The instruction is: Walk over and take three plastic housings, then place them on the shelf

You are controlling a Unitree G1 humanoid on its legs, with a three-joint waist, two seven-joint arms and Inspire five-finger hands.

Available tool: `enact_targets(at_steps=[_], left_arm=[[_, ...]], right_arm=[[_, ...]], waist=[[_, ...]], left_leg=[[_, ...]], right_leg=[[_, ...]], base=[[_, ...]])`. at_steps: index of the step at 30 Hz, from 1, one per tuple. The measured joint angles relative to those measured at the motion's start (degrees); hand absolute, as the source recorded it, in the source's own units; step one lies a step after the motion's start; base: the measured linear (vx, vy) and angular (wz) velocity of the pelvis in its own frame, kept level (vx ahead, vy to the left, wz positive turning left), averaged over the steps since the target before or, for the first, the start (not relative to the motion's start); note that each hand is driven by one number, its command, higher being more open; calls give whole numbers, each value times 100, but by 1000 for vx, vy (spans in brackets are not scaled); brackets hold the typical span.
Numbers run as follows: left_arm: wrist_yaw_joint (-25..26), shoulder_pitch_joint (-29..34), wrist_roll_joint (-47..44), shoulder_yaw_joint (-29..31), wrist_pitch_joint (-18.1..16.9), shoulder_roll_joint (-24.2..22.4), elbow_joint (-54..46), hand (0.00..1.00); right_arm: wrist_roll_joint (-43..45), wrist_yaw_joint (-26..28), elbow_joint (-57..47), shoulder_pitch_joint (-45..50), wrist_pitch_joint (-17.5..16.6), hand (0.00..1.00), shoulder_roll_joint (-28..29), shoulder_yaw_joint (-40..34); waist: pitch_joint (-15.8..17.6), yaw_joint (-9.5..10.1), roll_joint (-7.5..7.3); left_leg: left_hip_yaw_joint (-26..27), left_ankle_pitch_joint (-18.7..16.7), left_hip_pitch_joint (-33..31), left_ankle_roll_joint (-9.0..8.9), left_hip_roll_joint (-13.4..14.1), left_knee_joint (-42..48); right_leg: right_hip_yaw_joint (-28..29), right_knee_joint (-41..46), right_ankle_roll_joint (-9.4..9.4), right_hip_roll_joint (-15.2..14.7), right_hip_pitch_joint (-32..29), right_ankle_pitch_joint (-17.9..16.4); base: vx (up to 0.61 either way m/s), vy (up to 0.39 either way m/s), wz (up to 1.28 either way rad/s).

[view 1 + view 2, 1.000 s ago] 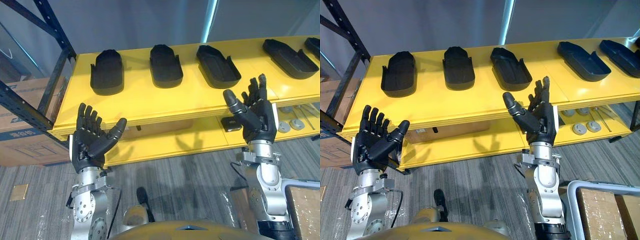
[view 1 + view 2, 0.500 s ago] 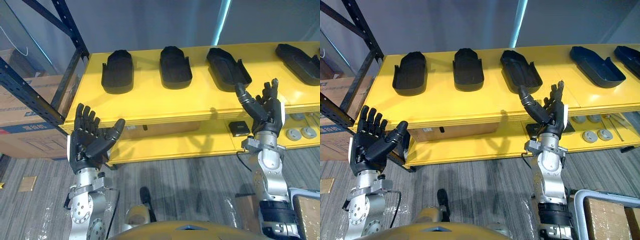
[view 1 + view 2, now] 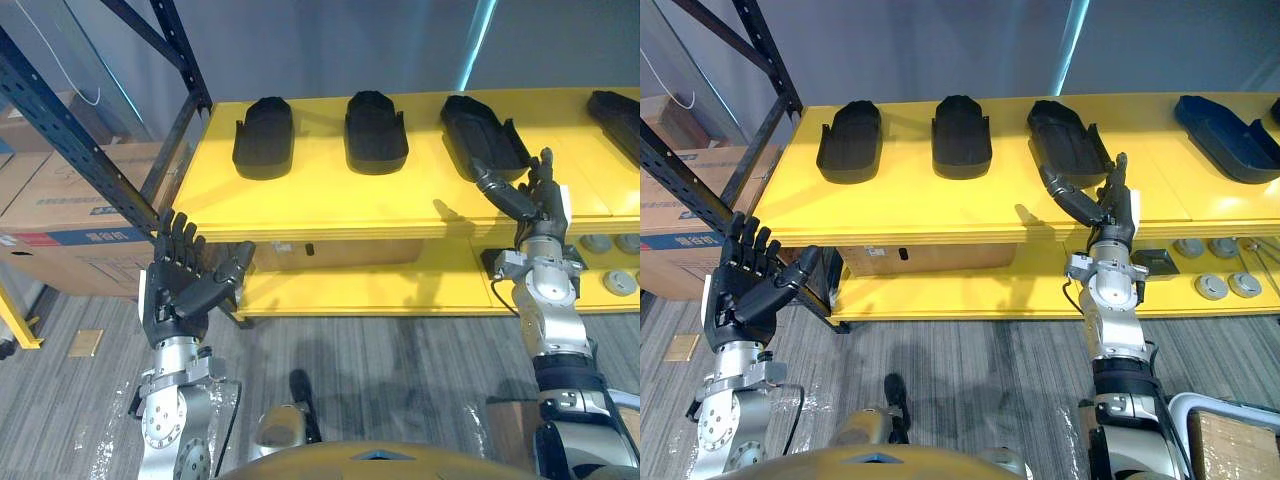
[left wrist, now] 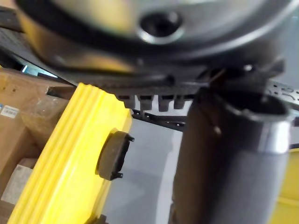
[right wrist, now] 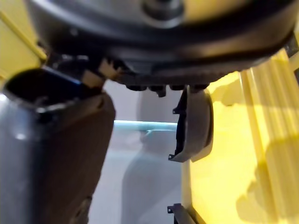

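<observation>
Three black plastic housings lie in a row on the yellow shelf [image 3: 330,205]: one at the left [image 3: 263,136], one in the middle [image 3: 375,130] and one to the right [image 3: 483,135]. A further housing [image 3: 1226,124] lies at the far right. My left hand [image 3: 178,288] is raised below the shelf's left front corner, fingers straight, palm inward, holding nothing. My right hand [image 3: 528,198] is raised at the shelf's front edge, just below the right housing, fingers straight, thumb spread, holding nothing. The right wrist view has a housing [image 5: 194,125] on the yellow shelf past the hand.
Dark blue rack uprights [image 3: 95,160] stand at the left, with cardboard boxes [image 3: 60,225] behind them. The lower yellow shelf [image 3: 400,290] carries round metal parts [image 3: 1230,285] and a small black box [image 3: 1155,262]. A cardboard box in a bin [image 3: 1230,440] sits at the lower right.
The camera has shifted, so the shelf sits further right and higher in view. My right hand has moved lower at the shelf's front edge near the right housing. The left hand stays raised.
</observation>
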Motion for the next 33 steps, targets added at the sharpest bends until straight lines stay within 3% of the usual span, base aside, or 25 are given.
enact_targets(at_steps=[4, 14, 18, 27, 31, 33], left_arm=[[-55, 32, 0, -8, 28, -3, 8, 100], [-88, 51, 1, -12, 82, -6, 8, 100], [-88, 71, 1, -25, 86, -6, 8, 100], [-84, 70, -2, -102, 86, -3, 7, 100], [-65, 67, 0, -98, 83, -5, -16, 100], [-43, 71, 0, -48, 68, -11, -56, 100]], right_arm=[[-3, 119, 239, -287, 104, 100, 16, 210], [2, 174, 746, -616, 135, 100, 16, 449], [3, 106, 1078, -900, 143, 100, 15, 457], [97, 21, 1164, -1095, 139, 100, 14, 460], [100, 8, 492, -842, 137, 100, 19, 449], [84, 57, -932, -161, 113, 100, 67, 409]], waist=[[60, 58, -88], [94, 165, -41], [179, 144, 65], [244, 230, -11], [259, 231, -10], [270, 216, -24]], left_leg=[[-1, 148, 68, 78, -85, -185], [-116, 104, 134, -22, -90, -219], [-134, 104, 127, -23, -85, -220], [-124, 124, 120, -39, -81, -201], [-81, 111, 116, -49, -60, -201], [-6, 106, 117, -45, -20, -199]], right_leg=[[-8, 23, 87, -39, 6, 54], [-74, 227, -10, -50, 59, -141], [-84, 258, -13, -52, 46, -146], [-79, 304, 12, -57, 29, -150], [-40, 287, 13, -54, -7, -150], [32, 239, 33, -38, -39, -135]], base=[[25, 2, 5], [-42, 19, 4], [-63, 33, 1], [-5, 3, 0], [-10, -10, -6], [-6, -29, -14]])
